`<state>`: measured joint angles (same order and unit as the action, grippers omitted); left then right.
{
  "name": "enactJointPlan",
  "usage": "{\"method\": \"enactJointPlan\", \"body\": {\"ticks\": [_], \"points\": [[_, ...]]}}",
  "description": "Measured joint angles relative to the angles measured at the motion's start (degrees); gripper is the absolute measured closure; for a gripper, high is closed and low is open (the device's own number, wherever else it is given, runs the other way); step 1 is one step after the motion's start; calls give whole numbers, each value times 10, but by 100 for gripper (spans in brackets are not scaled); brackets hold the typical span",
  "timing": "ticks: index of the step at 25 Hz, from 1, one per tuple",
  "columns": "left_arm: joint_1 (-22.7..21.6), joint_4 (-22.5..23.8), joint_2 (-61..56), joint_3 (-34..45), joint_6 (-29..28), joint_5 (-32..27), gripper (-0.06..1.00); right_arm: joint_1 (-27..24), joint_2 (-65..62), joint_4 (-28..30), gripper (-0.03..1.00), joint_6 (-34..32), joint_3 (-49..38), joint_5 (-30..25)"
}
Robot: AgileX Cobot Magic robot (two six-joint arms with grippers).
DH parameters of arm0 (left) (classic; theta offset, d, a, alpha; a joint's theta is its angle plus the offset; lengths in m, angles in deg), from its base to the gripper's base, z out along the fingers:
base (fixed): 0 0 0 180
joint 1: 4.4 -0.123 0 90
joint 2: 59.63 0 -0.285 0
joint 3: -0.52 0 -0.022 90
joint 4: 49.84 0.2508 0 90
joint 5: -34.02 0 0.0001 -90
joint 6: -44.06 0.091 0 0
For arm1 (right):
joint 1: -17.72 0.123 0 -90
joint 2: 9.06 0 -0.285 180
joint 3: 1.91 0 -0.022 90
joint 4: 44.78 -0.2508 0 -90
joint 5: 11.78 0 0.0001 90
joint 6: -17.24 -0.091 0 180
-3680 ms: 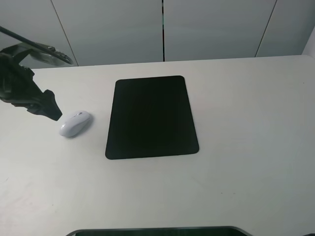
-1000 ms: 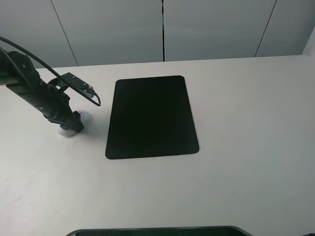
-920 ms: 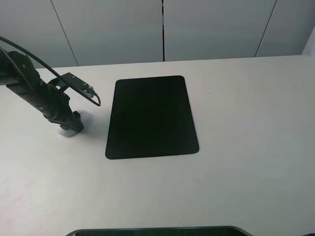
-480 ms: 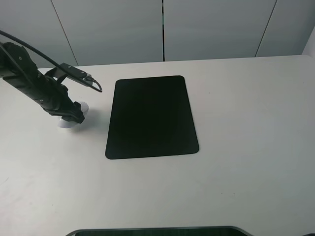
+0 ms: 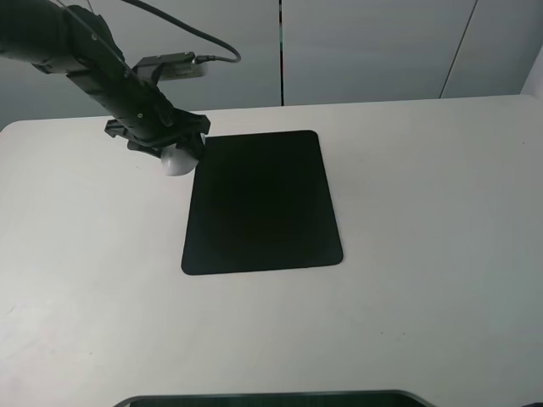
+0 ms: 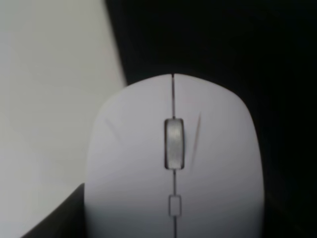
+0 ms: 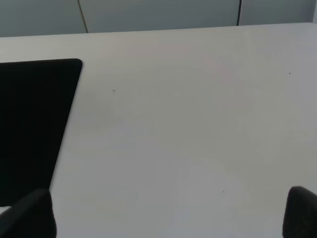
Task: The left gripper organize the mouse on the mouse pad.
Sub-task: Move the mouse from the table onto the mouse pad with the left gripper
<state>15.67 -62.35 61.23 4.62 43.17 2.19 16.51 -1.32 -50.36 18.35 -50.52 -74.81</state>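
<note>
My left gripper [image 5: 174,146] hangs over the table beside the far left corner of the black mouse pad [image 5: 259,202], shut on the white mouse [image 5: 177,160]. The mouse is lifted off the table. The left wrist view is filled by the mouse [image 6: 173,163], its grey scroll wheel facing the camera, with the edge of the mouse pad [image 6: 247,59] beneath and beyond it. The right wrist view shows two dark fingertips [image 7: 27,215] set wide apart over the white table, nothing between them, and a corner of the mouse pad [image 7: 34,114].
The white table [image 5: 424,212] stretches to the right of the pad and in front of it. Grey wall panels [image 5: 280,47] rise behind the table's back edge. A dark strip [image 5: 271,398] lines the near edge.
My left gripper closed on the mouse at the left of the table, lifted it, and carried it back and rightward to the pad's far left corner.
</note>
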Motion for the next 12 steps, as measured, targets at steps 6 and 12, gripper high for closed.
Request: {"method": "enactJointPlan", "body": {"ticks": [6,12], "points": [[56,-12,38,-45,-73,-13,36,0,0,0,28,0,0,0],[98,-14,82,-92,-144,-27,36,0,0,0,28,0,0,0]]}}
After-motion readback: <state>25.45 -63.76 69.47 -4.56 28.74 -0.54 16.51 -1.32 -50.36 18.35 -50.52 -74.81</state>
